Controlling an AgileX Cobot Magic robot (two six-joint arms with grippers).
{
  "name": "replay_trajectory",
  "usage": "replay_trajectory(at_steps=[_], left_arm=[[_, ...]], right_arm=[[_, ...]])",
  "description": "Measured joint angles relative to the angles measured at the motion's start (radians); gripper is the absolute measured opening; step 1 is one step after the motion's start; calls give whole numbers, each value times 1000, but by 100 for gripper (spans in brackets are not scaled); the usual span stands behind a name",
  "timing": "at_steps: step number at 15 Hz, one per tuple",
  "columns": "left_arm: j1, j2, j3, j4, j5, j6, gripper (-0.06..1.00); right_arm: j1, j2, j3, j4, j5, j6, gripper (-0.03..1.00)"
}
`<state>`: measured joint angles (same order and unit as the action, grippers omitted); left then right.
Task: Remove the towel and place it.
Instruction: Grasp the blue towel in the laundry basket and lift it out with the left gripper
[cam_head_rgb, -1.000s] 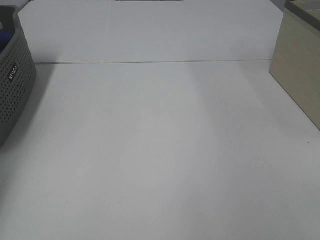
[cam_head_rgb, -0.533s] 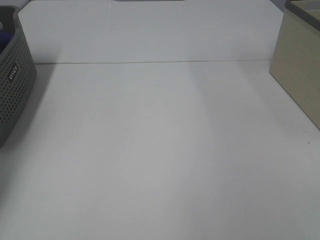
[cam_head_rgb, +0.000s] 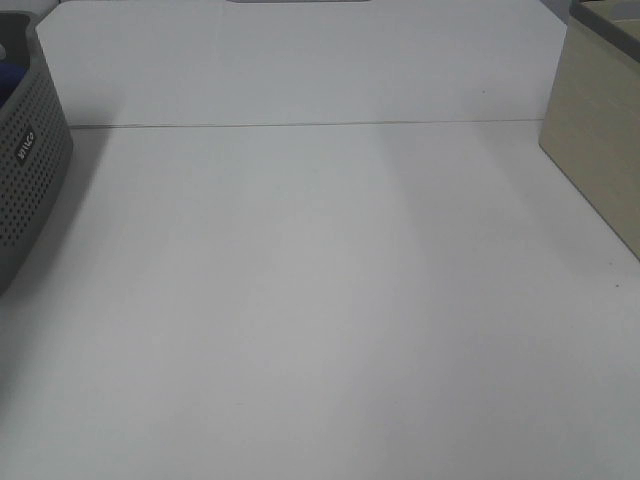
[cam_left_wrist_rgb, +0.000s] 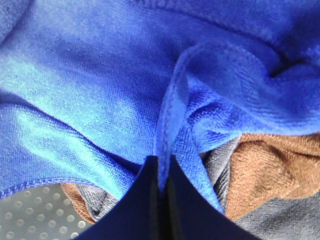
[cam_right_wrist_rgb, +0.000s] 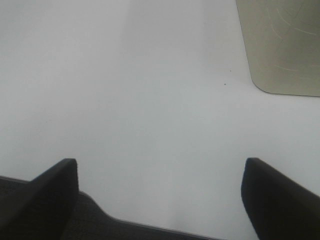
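Tightly, left claw (cam_left_wrist_rgb: 162, 165) pinches towel (cam_left_wrist_rgb: 100, 90) hem (basket (cam_head_rgb: 40, 190) logo unreadable).

Grey basket (cam_head_rgb: 35, 170) and beige box (cam_head_rgb: 600, 150) half out of frame; brown cloth (cam_left_wrist_rgb: 265, 170) mostly beneath towel (cam_left_wrist_rgb: 90, 90).

High view: I look down and forward from well above the white table (cam_head_rgb: 320, 300), far enough off to take in the grey basket (cam_head_rgb: 25, 170) at its left margin and the beige box (cam_head_rgb: 595, 150) at its right.

Left wrist view: I sit very close, facing the towel (cam_left_wrist_rgb: 100, 75) past the left gripper (cam_left_wrist_rgb: 162, 172). A patch of perforated basket surface in one corner and the blue cloth are my links to the high view.

Right wrist view: I look down on bare table past the right gripper (cam_right_wrist_rgb: 160, 165), sharing tabletop and box with the high view.
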<state>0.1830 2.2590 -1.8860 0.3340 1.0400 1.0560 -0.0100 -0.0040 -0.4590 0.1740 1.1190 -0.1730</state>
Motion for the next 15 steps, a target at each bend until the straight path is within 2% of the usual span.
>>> replay_trajectory(at_steps=[4, 10, 15], left_arm=[[-1, -29, -2, 1, -27, -98, 0], [-9, -162, -109, 32, 47, -106, 0], [-77, -332, -130, 24, 110, -121, 0]], right_arm=[[0, 0, 0, 0, 0, 0, 86], [0, 0, 0, 0, 0, 0, 86], [0, 0, 0, 0, 0, 0, 86]])
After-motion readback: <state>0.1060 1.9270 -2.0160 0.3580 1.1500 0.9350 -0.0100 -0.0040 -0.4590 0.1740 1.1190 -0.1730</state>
